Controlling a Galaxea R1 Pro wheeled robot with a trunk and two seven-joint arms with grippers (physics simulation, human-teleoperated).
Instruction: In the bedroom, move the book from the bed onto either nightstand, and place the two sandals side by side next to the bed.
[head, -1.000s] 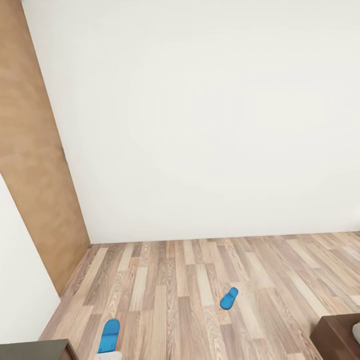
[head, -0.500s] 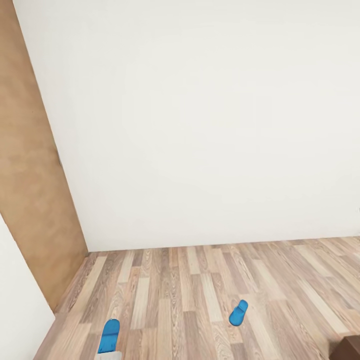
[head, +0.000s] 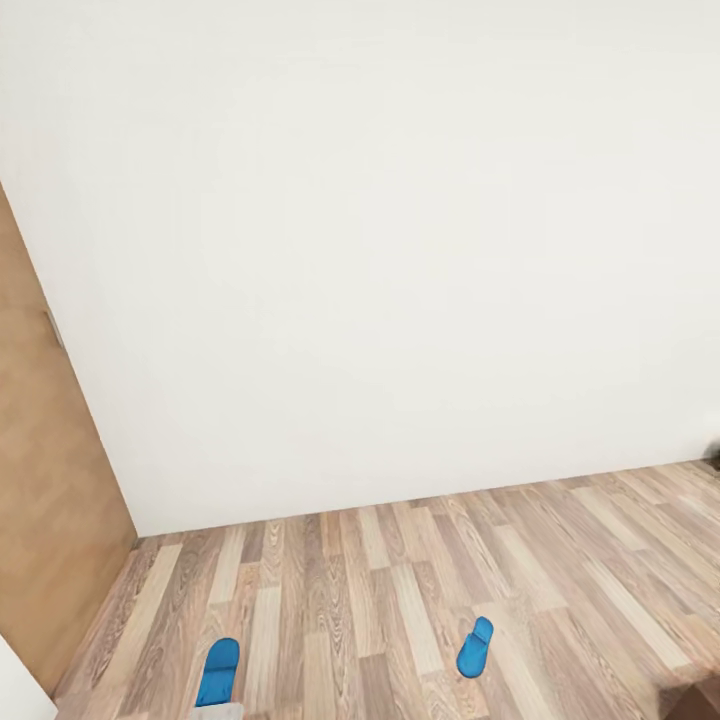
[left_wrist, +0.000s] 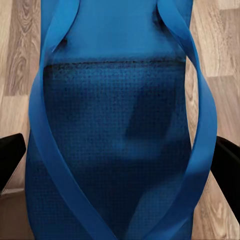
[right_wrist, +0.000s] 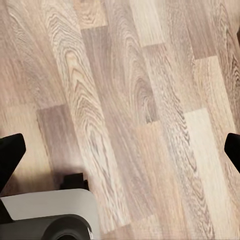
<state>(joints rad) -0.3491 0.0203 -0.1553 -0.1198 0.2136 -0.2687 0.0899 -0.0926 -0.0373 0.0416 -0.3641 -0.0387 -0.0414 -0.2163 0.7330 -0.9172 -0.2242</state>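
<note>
We are in the middle of the sandal part of the task, as far as we can judge. In the left wrist view one sandal (left_wrist: 117, 145) sits between the two dark fingers (left_wrist: 11, 157) of our left gripper (left_wrist: 117, 170), which close on its sides, so we hold it; in the head view this same sandal (head: 218, 672) shows at the low edge, just above the pale tip of the arm. The other sandal (head: 475, 646) lies alone on the wood floor (head: 360, 580), well apart from the first, so the pair is not yet side by side. Our right gripper (right_wrist: 120, 150) is spread wide and holds nothing, with bare planks under it. We cannot say how the book stands. Against the frame one second ago, the whole head view has turned: the brown panel (head: 45, 520) at the left has become narrower, and the dark furniture piece at the low left corner has gone out of the picture, while a bit of the brown one still shows at the low right corner. The held sandal keeps its place in the view, while the free one sits lower and a little more to the right.
</note>
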